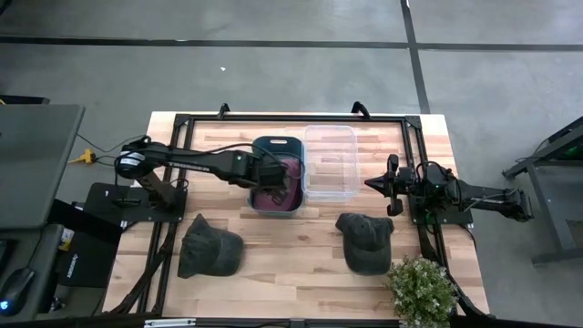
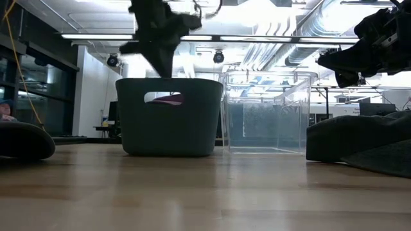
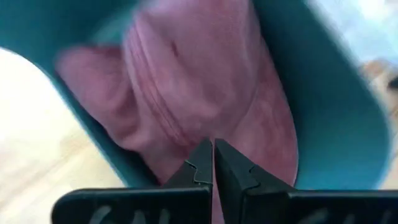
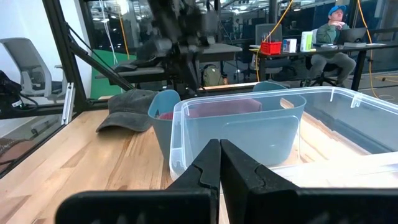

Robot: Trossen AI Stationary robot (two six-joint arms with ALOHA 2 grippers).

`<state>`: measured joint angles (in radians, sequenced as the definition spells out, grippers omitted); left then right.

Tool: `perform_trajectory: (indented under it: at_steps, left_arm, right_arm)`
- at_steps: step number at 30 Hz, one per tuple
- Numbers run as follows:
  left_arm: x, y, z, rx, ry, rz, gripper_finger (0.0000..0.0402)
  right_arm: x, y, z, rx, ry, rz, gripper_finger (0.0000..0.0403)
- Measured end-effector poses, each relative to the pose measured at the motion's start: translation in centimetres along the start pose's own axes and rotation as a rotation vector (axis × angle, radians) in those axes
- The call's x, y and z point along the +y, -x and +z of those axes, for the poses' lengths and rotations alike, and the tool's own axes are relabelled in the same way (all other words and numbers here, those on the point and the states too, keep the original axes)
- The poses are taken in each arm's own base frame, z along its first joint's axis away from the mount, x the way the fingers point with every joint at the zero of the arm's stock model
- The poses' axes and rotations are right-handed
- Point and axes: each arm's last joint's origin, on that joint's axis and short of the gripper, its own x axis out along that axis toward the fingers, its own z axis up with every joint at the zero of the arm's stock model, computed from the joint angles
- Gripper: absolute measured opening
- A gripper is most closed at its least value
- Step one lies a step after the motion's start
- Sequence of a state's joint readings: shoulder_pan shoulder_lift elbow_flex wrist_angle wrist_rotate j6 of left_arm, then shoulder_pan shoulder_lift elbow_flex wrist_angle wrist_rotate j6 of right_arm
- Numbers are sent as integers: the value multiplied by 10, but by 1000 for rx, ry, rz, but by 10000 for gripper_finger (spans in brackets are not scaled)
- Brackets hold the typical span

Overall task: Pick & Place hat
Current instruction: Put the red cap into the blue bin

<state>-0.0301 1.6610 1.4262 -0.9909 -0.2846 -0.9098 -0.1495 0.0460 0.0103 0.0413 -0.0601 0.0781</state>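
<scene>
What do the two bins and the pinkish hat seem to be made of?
The teal bin looks like opaque matte plastic with a molded handle slot. The clear bin seems to be glossy see-through plastic; the table shows through it. The pink hat appears to be soft fabric, folding and creasing.

Left gripper [image 3: 213,163] — jaws together; right gripper [image 4: 219,163] likewise.

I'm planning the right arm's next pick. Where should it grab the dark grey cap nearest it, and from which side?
Probably from straight above, pinching the rounded crown of the dark grey cap. It lies flat on the wooden table, crown up, so the soft fabric bunches between the fingers. The right gripper waits beside the clear plastic bin, fingers shut.
</scene>
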Motion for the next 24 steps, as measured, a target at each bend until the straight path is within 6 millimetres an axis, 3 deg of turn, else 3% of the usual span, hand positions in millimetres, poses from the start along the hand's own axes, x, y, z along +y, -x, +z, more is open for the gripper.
perform_trajectory:
  at_steps: [11,20,24]
  left_arm:
    - [8,-42,-7,94,27,-41,0]
    - [9,-47,-10,90,34,-48,0]
    - [12,-40,-10,99,30,-35,0]
  right_arm:
    - [0,0,0,0,0,0,0]
    - [0,0,0,1,0,0,0]
    - [0,0,0,1,0,0,0]
